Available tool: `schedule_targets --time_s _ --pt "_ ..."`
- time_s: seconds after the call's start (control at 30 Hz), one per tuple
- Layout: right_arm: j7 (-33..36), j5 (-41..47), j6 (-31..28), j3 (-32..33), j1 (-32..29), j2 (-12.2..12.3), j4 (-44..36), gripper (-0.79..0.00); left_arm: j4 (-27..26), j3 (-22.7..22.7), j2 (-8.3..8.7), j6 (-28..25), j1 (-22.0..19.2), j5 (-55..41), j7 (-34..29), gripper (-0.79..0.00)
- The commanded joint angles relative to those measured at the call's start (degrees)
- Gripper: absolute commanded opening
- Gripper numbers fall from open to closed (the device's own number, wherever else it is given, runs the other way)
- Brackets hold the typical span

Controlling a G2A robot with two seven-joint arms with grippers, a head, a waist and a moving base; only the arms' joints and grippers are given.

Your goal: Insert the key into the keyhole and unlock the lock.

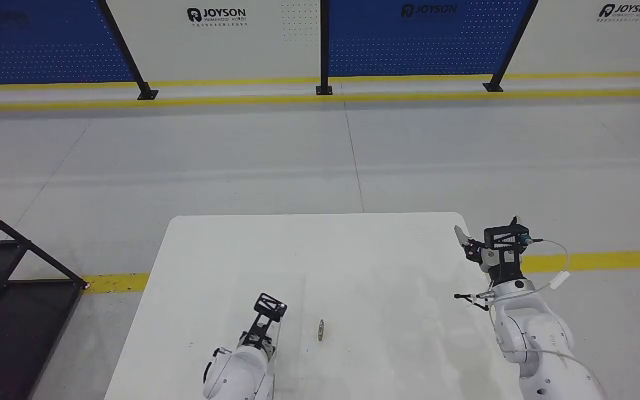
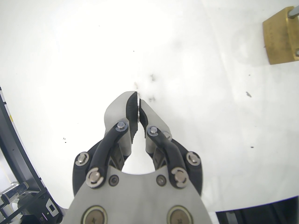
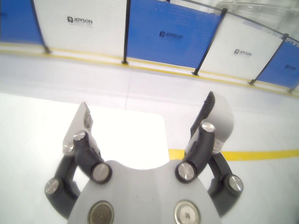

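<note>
While the left gripper [image 2: 138, 99] is closed on a thin metal sliver, apparently the key [image 2: 139, 111], the brass padlock [image 2: 279, 38] lies on the tabletop [image 1: 400, 260] nearby, apart from it. The right gripper [image 3: 147, 103] hangs open and empty near the far right corner. Step in hand: key held, insertion not begun. Next: align the key with the keyhole, which cannot be seen; the padlock probably needs steadying.
</note>
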Motion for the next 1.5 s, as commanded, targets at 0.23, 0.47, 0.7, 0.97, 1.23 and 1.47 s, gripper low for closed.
schedule_targets --time_s 0.23,0.47,0.7,0.97,1.23,1.47 --pt "0.00 0.00 0.00 0.00 0.00 0.00 0.00 0.000 -3.99 -1.53 0.09 0.02 2.71 0.26 0.50 -0.785" --pt "0.00 0.00 0.00 0.00 0.00 0.00 0.00 0.000 -11.95 -5.76 0.76 -2.62 8.73 -4.32 5.95 -0.785" --pt "0.00 0.00 0.00 0.00 0.00 0.00 0.00 0.000 -20.85 -15.23 2.27 -12.05 22.16 -14.44 24.96 -0.785" --pt "0.00 0.00 0.00 0.00 0.00 0.00 0.00 0.000 -20.39 -23.13 3.55 -21.73 30.97 -17.14 46.05 -0.785" --pt "0.00 0.00 0.00 0.00 0.00 0.00 0.00 0.000 -18.77 -23.93 3.90 -23.61 30.97 -17.99 51.05 -0.785" --pt "0.00 0.00 0.00 0.00 0.00 0.00 0.00 0.000 -18.77 -23.93 3.90 -23.61 30.97 -17.99 51.05 -0.785"
